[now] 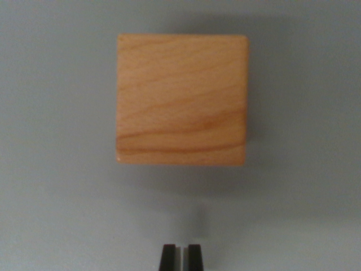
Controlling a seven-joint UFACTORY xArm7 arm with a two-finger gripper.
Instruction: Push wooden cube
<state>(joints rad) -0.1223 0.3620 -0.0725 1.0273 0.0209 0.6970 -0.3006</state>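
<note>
A light wooden cube (181, 99) with visible grain fills the upper middle of the wrist view, resting on a plain grey surface (56, 197). My gripper (181, 257) shows at the bottom edge as two dark fingertips (168, 257) standing close together with only a thin sliver between them, shut on nothing. The tips sit below the cube in the picture, with a band of bare surface between them and the cube's near face. They do not touch the cube.
Grey surface surrounds the cube on all sides, with a soft shadow below and to the right of it. No other objects are in view.
</note>
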